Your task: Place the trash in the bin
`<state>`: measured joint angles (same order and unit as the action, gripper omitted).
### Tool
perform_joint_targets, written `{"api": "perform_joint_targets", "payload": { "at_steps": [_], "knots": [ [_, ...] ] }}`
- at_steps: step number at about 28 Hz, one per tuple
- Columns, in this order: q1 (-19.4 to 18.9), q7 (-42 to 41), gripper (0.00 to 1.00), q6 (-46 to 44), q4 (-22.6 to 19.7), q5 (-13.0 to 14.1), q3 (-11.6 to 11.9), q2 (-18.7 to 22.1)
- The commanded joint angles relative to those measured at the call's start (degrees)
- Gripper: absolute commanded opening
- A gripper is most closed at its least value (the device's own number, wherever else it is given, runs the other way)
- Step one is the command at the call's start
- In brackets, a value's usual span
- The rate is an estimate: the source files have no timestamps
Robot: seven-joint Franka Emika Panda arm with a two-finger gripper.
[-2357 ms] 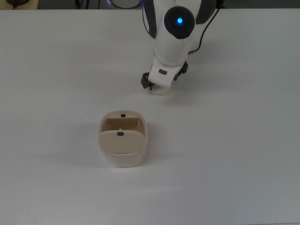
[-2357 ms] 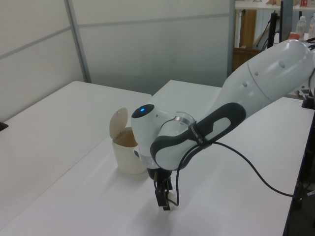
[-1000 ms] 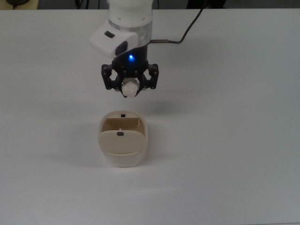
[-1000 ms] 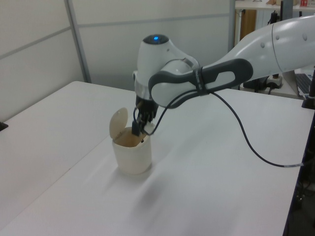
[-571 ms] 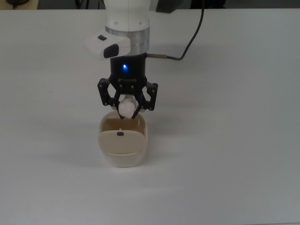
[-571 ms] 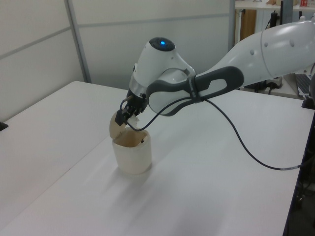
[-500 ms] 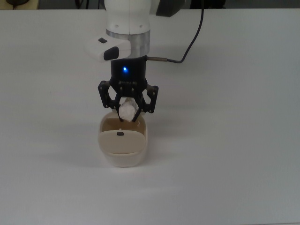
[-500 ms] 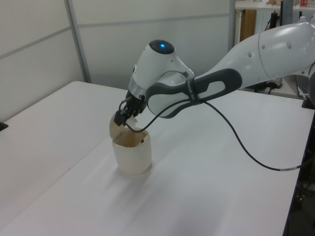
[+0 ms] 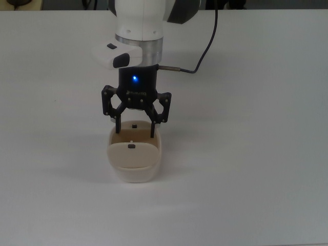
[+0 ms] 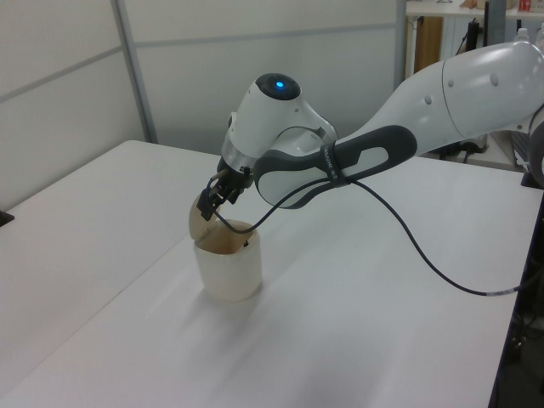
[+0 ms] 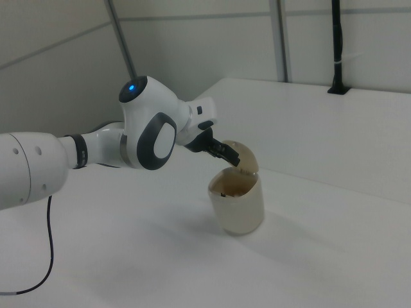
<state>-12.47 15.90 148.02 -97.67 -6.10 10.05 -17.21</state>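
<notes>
Trash is not visible in any view. On the white table (image 9: 246, 169) stands the cream bin (image 9: 134, 164) with its flap lid (image 10: 202, 223) swung up. Directly above its opening, the gripper (image 9: 135, 134) is spread wide and holds nothing.

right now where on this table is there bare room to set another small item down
Nearly everywhere: the white table lies bare on both sides of the bin and below it in the top view. The only crowded spot is over the bin's open mouth, where the open gripper hangs, with the arm and cable behind.
</notes>
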Motion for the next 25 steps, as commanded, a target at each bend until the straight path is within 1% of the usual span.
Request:
{"api": "perform_joint_targets", "payload": {
  "at_steps": [1,6,10,12,15,20,25],
  "knots": [
    [-0.1,0.89,1.0,-0.62,0.02,-1.28,0.41,0.95],
    [-0.19,0.62,1.0,-6.51,0.11,-1.37,0.41,2.88],
    [-0.28,-1.04,1.0,-15.64,0.2,-1.46,0.23,5.96],
    [-0.28,-3.58,1.0,-21.16,0.11,-1.46,0.06,7.62],
    [-0.37,-5.96,1.0,-26.37,0.2,-1.37,-0.21,8.51],
    [-0.98,-5.88,1.0,-32.09,0.11,-1.02,-0.47,9.21],
    [-0.98,-6.41,1.0,-37.62,0.11,-0.49,-0.73,11.41]
  ]
}}
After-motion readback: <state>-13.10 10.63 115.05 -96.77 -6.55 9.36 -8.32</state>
